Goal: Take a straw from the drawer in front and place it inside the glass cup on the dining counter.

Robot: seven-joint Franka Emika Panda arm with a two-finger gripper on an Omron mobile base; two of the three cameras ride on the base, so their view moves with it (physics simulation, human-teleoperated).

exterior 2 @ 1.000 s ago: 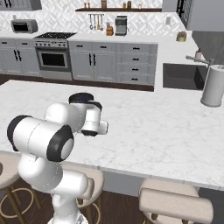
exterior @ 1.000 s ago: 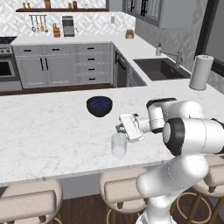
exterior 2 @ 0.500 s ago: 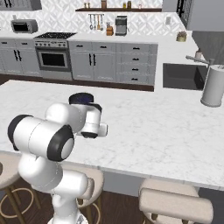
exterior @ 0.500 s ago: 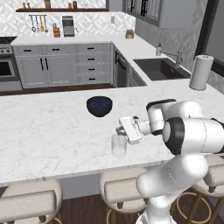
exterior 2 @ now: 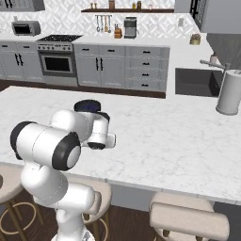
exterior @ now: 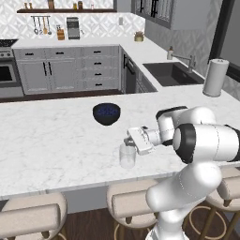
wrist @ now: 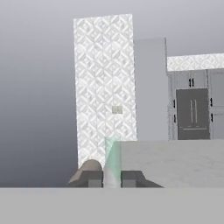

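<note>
The hand (exterior: 130, 138) hovers just above the rim of the glass cup (exterior: 127, 155), which stands on the marble tabletop (exterior: 51, 140) near the dark blue bowl (exterior: 106, 113). Its fingers (wrist: 93, 178) are pinched tight on the pale green straw (wrist: 112, 164).

the white arm is bent at the elbow and reaches low and sideways over the dining counter (exterior: 56, 140) near its front edge, wrist level. the gripper (exterior: 130, 139) is closed, its dark fingertips (wrist: 94, 178) pinched close together.
</note>
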